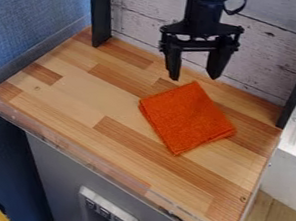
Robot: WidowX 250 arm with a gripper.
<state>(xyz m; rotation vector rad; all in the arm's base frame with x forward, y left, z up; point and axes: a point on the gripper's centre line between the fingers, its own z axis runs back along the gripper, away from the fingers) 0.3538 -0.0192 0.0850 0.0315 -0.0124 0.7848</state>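
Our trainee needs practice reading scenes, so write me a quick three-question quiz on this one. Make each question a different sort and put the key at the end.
1. True or false: the black gripper is clamped on the folded orange cloth.

2. Multiple choice: what does the folded orange cloth lie on?
A) a metal tray
B) the wood-patterned work surface
C) a white plate

3. Fill in the blank: the two fingertips of the black gripper stand ____ (apart or together).

Key:
1. False; it holds nothing.
2. B
3. apart
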